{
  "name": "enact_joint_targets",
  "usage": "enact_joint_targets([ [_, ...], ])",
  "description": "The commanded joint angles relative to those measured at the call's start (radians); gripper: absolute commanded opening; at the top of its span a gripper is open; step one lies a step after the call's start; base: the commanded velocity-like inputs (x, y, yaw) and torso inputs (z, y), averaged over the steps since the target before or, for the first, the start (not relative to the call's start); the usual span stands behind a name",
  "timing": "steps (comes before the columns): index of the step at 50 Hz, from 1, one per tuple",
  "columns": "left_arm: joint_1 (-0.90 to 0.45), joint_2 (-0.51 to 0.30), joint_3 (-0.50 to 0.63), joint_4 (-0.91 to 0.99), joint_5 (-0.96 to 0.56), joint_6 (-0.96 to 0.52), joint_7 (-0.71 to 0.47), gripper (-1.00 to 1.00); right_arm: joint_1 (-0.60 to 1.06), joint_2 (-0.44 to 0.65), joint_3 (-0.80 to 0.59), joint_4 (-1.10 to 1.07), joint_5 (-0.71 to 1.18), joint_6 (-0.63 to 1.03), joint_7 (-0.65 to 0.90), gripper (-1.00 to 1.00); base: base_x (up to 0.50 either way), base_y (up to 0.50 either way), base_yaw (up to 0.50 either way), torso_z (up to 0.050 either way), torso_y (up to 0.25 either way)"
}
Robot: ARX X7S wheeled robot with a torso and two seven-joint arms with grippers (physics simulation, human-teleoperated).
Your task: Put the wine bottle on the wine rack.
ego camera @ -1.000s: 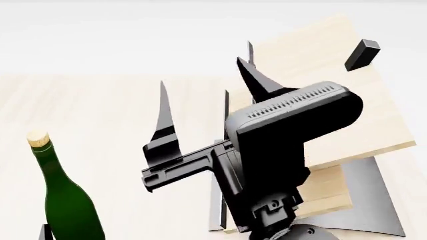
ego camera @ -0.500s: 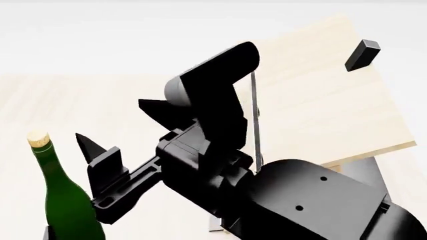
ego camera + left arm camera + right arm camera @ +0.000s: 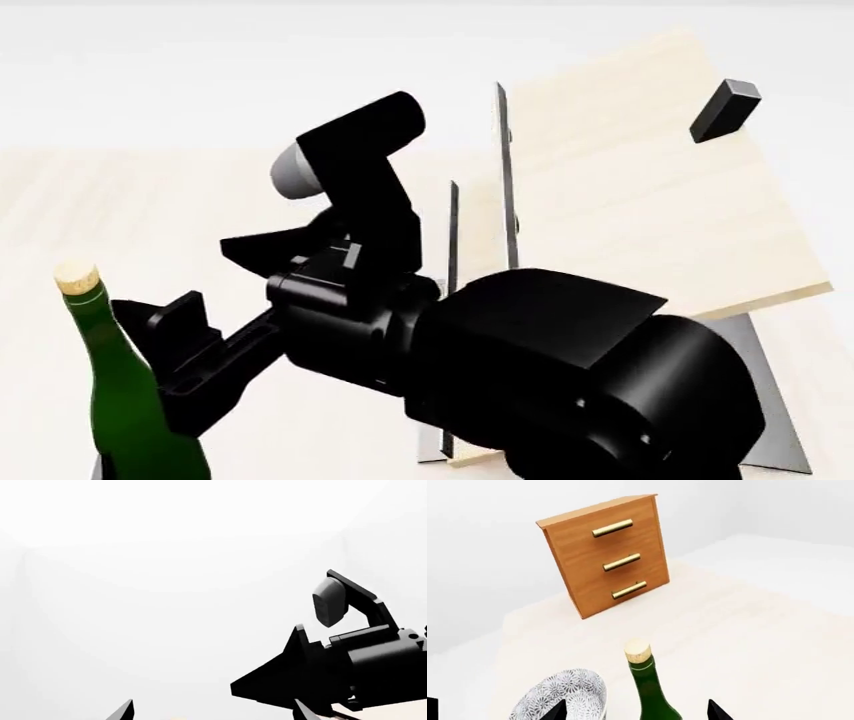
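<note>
Wine bottle [image 3: 134, 390] upright, cork up, right gripper [image 3: 187, 300] jaws wide beside it, left jaws apart.

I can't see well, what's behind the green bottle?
Behind the wine bottle stands a drawer cabinet with three brass handles. A patterned bowl sits beside the bottle.

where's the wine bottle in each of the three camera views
Head view: wine bottle upright at lower left, right gripper beside it.
Right wrist view: bottom centre, cork up, beside the patterned bowl.
Left wrist view: not in it.
Shared landmark: the tan cork.
</note>
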Motion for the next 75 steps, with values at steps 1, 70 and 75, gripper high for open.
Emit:
enact_joint_targets([
  [1, -0.003, -0.003, 0.003, 0.001, -0.005, -0.004, -0.001, 1.0, 0.038, -0.032, -0.074, 0.113, -0.049, -0.046, -0.069, 1.0, 0.0, 0.0, 0.0, 0.0, 0.0],
  [70, -0.011, -0.022, 0.016, -0.006, -0.018, 0.008, -0.018, 1.0, 0.105, -0.177, -0.48, 0.506, -0.028, -0.632, -0.026, 1.0, 0.0, 0.0, 0.0, 0.0, 0.0],
  [75, -0.012, -0.022, 0.022, -0.006, -0.017, 0.006, -0.016, 1.0, 0.116, -0.182, -0.531, 0.564, -0.001, -0.697, -0.018, 1.0, 0.0, 0.0, 0.0, 0.0, 0.0],
])
